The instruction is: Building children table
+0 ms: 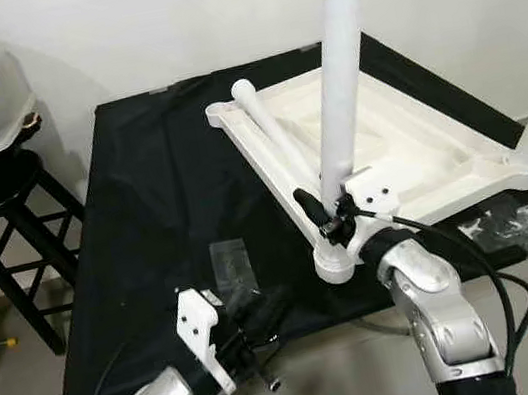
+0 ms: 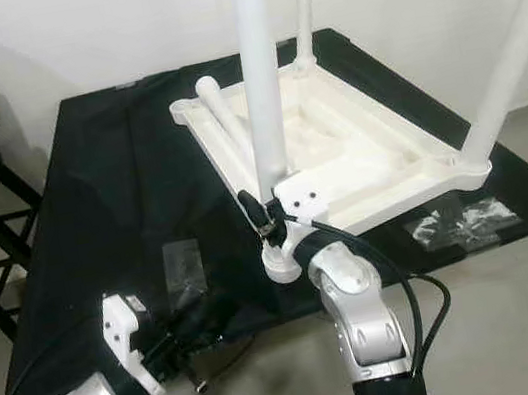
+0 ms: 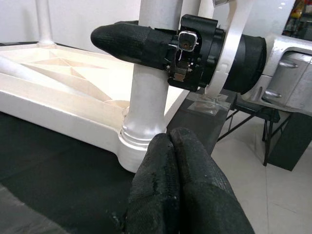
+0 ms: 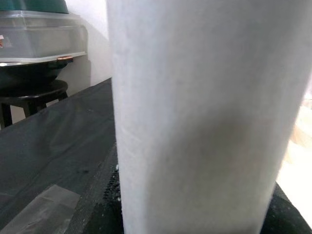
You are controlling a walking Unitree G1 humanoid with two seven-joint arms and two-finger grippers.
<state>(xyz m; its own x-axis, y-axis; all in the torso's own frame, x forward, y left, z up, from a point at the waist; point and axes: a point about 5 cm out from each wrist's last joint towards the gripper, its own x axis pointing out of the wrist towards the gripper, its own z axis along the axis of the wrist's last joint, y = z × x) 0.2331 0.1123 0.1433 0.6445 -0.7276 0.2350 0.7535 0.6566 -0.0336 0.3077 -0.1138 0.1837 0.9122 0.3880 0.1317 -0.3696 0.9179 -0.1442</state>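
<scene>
While the right gripper (image 1: 333, 214) pinches the smooth white cylindrical leg (image 1: 338, 63) near its socket, the left gripper (image 3: 178, 161) sits pressed together, nearer left.

Head pair downward; wrist views close on table leg (image 3: 146, 92).

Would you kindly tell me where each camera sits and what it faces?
Left eye view: on the head, looking down at the upturned white plastic tabletop on black cloth; both silver arms show.
Right eye view: same scene, shifted.
Left wrist view: along the shut left claw, facing the upright white leg and right claw.
Right wrist view: pressed against that leg.
Shared: all four see the leg.
</scene>
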